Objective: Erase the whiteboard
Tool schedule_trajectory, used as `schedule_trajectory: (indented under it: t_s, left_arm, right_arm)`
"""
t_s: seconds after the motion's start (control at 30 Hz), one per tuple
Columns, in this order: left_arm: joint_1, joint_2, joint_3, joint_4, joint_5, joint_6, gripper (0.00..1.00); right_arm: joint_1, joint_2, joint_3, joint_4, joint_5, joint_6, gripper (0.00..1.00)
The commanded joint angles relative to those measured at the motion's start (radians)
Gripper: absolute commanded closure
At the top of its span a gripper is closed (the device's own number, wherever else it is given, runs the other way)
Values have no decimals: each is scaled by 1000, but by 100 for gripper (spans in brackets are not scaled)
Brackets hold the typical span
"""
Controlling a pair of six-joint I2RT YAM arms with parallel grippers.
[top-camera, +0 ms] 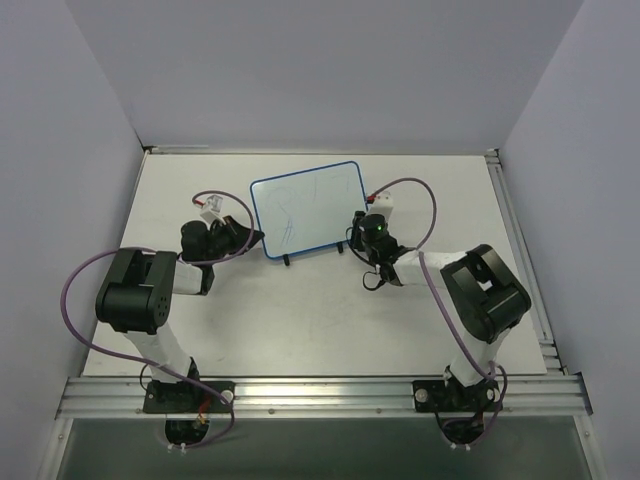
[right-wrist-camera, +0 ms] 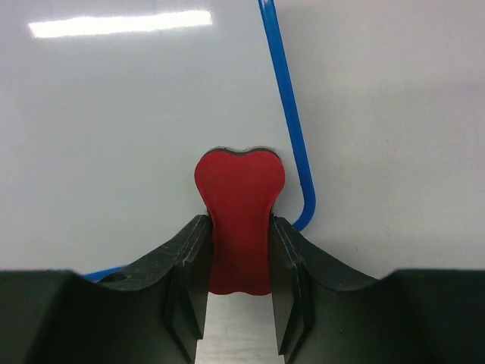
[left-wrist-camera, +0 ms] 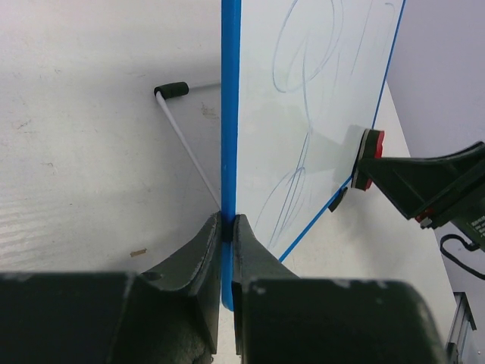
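Observation:
The whiteboard (top-camera: pixel 308 207) stands tilted on two black feet at the table's middle back, with faint blue scribbles on its face. My left gripper (left-wrist-camera: pixel 226 227) is shut on the board's blue rim (left-wrist-camera: pixel 230 114) at its lower left corner. My right gripper (right-wrist-camera: pixel 239 227) is shut on the small red eraser (right-wrist-camera: pixel 239 205) and presses it against the board's face beside the blue rim (right-wrist-camera: pixel 284 98) at the lower right corner. The left wrist view also shows the eraser (left-wrist-camera: pixel 369 158) touching the board (left-wrist-camera: pixel 303 114). In the top view the right gripper (top-camera: pixel 362 222) hides the eraser.
The left arm's small white camera mount is left of the board. The right arm's white camera mount is right of the board. Purple cables (top-camera: pixel 420 215) loop by both arms. Walls enclose the table on three sides.

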Motion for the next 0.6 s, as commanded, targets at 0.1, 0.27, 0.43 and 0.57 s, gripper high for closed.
schedule_trajectory:
  t_s: [0.1,0.27,0.43,0.57]
  left_arm:
    - [-5,-18,20,-16,-12,32,98]
    - [-5,-13,24,-17,-12,33,98]
    - [-5,-15,22,-16,-11,30,98]
    - [-3,-16,22,-16,-11,30,98]
  right_arm:
    - [-33,78,188,-62,-35,-41,98]
    - [-41,107,277,-92,-38,-69,97]
    - [-50,149,381,-131,-50,-83,97]
    - [-62,169,397,-145,-50,-86,97]
